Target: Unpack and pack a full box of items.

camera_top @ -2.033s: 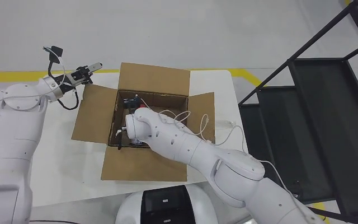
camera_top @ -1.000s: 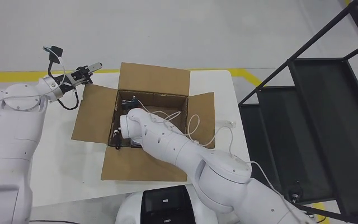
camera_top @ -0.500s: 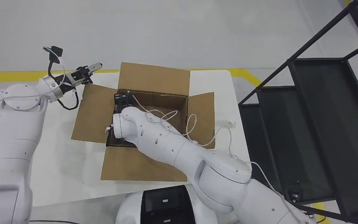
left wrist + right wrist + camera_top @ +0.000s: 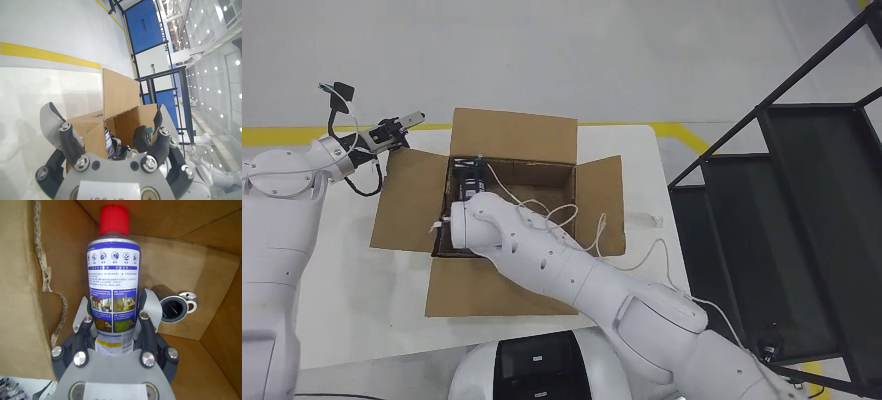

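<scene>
Inside the brown corrugated cardboard box (image 4: 189, 262) on the smooth white table (image 4: 342, 290), a shiny flanged steel sleeve (image 4: 173, 307) lies just beside the right gripper (image 4: 115, 308). Its fingers clamp the blue cylindrical spray can with a glossy red cap (image 4: 113, 275), near a ragged torn wall edge (image 4: 45, 279). The left gripper (image 4: 105, 111) hovers outside the box, spread wide.

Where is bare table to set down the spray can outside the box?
Bare white table lies between the brown cardboard box's left flap and the table edge. Crowded: the box corner, where the right end effector grips the red-capped blue spray can beside a steel flanged cylinder.
</scene>
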Motion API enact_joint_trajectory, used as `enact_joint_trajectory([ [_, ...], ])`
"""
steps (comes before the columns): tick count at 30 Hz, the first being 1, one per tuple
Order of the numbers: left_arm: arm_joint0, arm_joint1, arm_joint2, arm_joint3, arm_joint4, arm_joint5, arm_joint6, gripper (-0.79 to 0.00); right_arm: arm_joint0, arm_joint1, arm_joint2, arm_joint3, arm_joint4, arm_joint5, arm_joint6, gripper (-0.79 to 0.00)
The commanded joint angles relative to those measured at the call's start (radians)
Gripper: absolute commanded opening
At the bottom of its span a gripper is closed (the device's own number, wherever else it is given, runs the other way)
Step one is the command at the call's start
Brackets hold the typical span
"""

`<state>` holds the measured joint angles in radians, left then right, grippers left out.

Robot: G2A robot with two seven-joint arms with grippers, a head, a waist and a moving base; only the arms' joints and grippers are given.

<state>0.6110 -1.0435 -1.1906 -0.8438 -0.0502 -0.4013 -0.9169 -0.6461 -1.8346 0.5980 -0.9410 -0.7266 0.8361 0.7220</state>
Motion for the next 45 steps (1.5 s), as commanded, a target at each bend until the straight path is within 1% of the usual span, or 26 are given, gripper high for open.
enact_joint_trajectory([
  [1,0.0,0.0,0.0,0.0,-0.001,0.0,0.0,0.0,-0.031,0.024,0.015,-0.067,-0.045,0.01,0.029,-0.785],
  [7,0.0,0.0,0.0,0.0,-0.001,0.0,0.0,0.0,-0.14,0.097,0.077,-0.282,-0.197,0.017,0.124,-0.785],
  [13,0.0,0.0,0.0,0.0,-0.001,0.0,0.0,0.0,-0.249,0.15,0.136,-0.488,-0.326,-0.018,0.185,-0.785],
  [16,0.0,0.0,0.0,0.0,-0.001,0.0,0.0,0.0,-0.3,0.169,0.161,-0.58,-0.383,-0.057,0.189,-0.785],
  [21,0.0,0.0,0.0,0.0,-0.001,0.0,0.0,0.0,-0.399,0.197,0.215,-0.718,-0.439,-0.156,0.148,-0.785],
  [26,0.0,0.0,0.0,0.0,-0.001,0.0,0.0,0.0,-0.528,0.227,0.305,-0.867,-0.411,-0.318,0.081,-0.785],
  [29,0.0,0.0,0.0,0.0,-0.001,0.0,0.0,0.0,-0.608,0.246,0.379,-0.938,-0.343,-0.45,0.06,-0.785],
  [31,0.0,0.0,0.0,0.0,-0.001,0.0,0.0,0.0,-0.657,0.259,0.434,-0.98,-0.267,-0.565,0.057,-0.785],
  [34,0.0,0.0,0.0,0.0,-0.001,0.0,0.0,0.0,-0.732,0.28,0.522,-1.034,-0.225,-0.695,0.055,-0.785],
  [38,0.0,0.0,0.0,0.0,-0.001,0.0,0.0,0.0,-0.83,0.302,0.615,-1.099,-0.159,-0.828,0.035,-0.785],
  [40,0.0,0.0,0.0,0.0,-0.001,0.0,0.0,0.0,-0.873,0.311,0.66,-1.125,-0.131,-0.876,0.03,-0.785],
  [45,0.0,0.0,0.0,0.0,-0.001,0.0,0.0,0.0,-0.979,0.332,0.778,-1.169,0.013,-1.031,-0.025,-0.785],
])
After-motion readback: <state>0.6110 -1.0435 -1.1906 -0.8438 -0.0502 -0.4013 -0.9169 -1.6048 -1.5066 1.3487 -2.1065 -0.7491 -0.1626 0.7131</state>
